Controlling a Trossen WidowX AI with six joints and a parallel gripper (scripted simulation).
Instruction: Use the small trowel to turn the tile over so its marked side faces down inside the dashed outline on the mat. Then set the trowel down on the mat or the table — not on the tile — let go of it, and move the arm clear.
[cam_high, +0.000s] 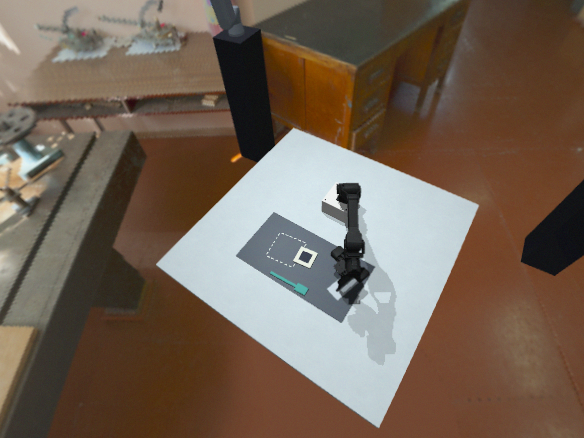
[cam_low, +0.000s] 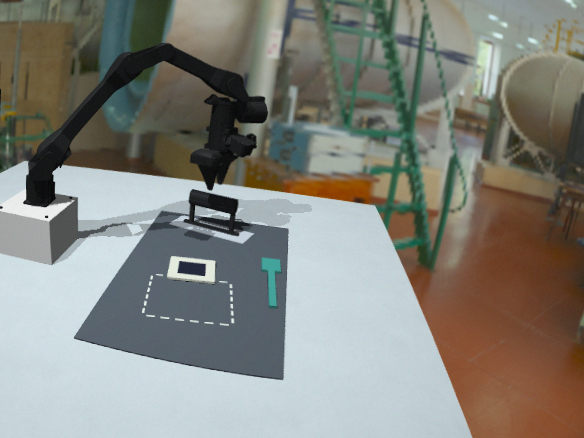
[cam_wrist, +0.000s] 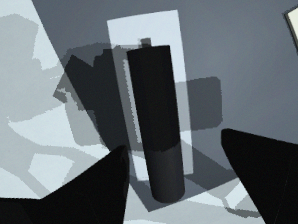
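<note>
The trowel, a pale flat blade (cam_low: 241, 237) (cam_wrist: 166, 26) with a black bar handle (cam_high: 351, 287) (cam_low: 214, 200) (cam_wrist: 156, 123), lies at the near-base end of the dark mat (cam_high: 260, 250) (cam_low: 200, 345) (cam_wrist: 253, 50). My gripper (cam_high: 346, 286) (cam_low: 212, 182) (cam_wrist: 174, 144) is open and hangs just above the handle, one finger to each side of it, not touching. The cream tile (cam_high: 305, 257) (cam_low: 192, 269) lies with its dark marked side up, against one edge of the dashed outline (cam_high: 272, 245) (cam_low: 187, 320). A corner of the tile (cam_wrist: 293, 26) shows in the wrist view.
A teal flat tool (cam_high: 289, 282) (cam_low: 271, 280) with a thin shaft lies on the mat beside the tile. The arm's white base box (cam_high: 330, 202) (cam_low: 37, 230) stands on the pale table (cam_high: 400, 225) (cam_low: 325, 300) beside the mat. The table's edges drop to the floor.
</note>
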